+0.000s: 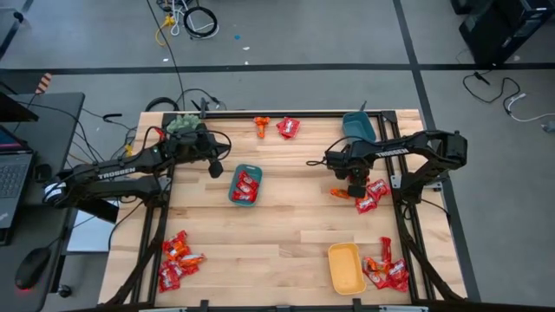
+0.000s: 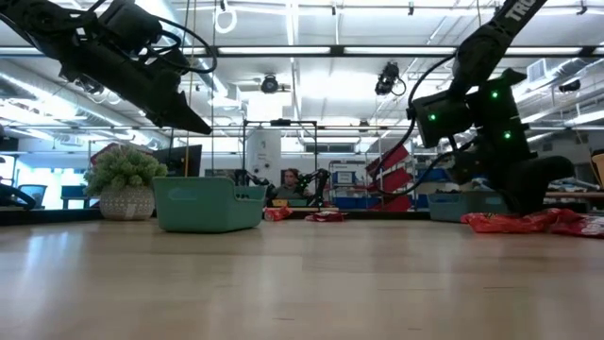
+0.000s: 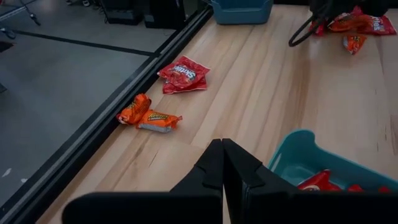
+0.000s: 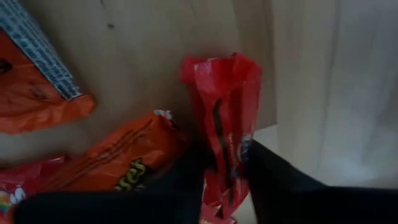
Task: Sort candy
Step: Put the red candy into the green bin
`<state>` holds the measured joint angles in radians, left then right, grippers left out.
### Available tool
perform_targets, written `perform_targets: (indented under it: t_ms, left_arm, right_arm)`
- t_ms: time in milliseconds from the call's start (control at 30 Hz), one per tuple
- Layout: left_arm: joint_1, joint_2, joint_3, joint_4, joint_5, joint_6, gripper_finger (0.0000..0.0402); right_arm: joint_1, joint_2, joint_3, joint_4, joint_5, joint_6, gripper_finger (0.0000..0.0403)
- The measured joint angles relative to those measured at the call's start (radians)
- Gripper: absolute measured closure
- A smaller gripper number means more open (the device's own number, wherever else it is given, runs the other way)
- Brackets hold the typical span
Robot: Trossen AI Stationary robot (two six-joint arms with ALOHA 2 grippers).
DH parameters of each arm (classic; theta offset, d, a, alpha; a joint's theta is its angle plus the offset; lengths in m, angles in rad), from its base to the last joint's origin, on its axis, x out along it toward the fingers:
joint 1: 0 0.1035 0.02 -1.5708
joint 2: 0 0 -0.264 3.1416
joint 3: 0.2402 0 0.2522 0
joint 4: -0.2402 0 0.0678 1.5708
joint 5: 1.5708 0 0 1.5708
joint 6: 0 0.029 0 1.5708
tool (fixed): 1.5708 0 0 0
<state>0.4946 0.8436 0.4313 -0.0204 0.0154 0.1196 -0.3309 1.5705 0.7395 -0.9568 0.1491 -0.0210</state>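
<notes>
table [image 1: 286,225]: light wood, dark frame at the edges.

containers:
- teal tray [image 1: 245,185], left of the table's centre, holds a few red candies [image 1: 247,185]. the low view shows only its outer wall; the left wrist view shows red wrappers inside at its near end.
- blue tray [image 1: 357,126], near the far right corner. its contents cannot be made out.
- yellow tray [image 1: 346,268], near the front edge, right of centre. its inside shows bare yellow.

loose candy on the table:
- orange candy [image 1: 261,126] and a red packet [image 1: 288,128] at the far edge, middle.
- red and orange pile [image 1: 178,260] at the front left corner.
- red pile [image 1: 387,270] just right of the yellow tray, by the front right corner.
- cluster [image 1: 371,196] near the right edge, under the right arm.

right gripper [image 1: 356,185]: down at the cluster near the right edge. in its wrist view the two fingers sit narrowly on either side of a red candy wrapper [image 4: 222,130], pinching its lower end; an orange candy [image 4: 118,163] lies just beside it.

left gripper [image 1: 215,167]: raised above the table, just left of the teal tray, fingers pressed together with nothing between them.

green plant [image 1: 184,124] sits at the far left corner.
</notes>
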Motion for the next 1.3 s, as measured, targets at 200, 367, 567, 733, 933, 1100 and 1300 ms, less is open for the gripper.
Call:
perform_targets:
  t_ms: [200,367,567,733,933,1100,1300]
  left_arm:
    - [0.000,0.000,0.000,-0.001,0.000,0.000,0.0401]
    - [0.000,0.000,0.000,-0.001,0.000,0.000,0.0401]
    - [0.000,0.000,0.000,0.001,0.000,-0.001,0.0401]
    - [0.000,0.000,0.000,0.011,0.000,-0.004,0.0401]
    - [0.000,0.000,0.000,0.026,0.000,-0.004,0.0401]
    - [0.000,0.000,0.000,0.040,0.000,-0.003,0.0401]
    - [0.000,0.000,0.000,0.058,-0.005,-0.001,0.0401]
  right_arm:
    - [0.000,0.001,0.048,0.007,0.004,0.001,0.0381]
    - [0.000,0.001,0.154,-0.002,-0.011,0.004,0.0366]
    - [0.025,0.001,0.306,0.140,-0.101,0.096,0.0361]
    - [0.065,0.001,0.358,0.504,-0.230,0.232,0.0380]
    - [0.127,0.048,0.360,0.921,-0.309,0.374,0.0365]
    - [0.170,0.140,0.359,1.118,-0.305,0.448,0.0370]
    - [0.186,0.257,0.386,1.220,-0.307,0.501,0.0373]
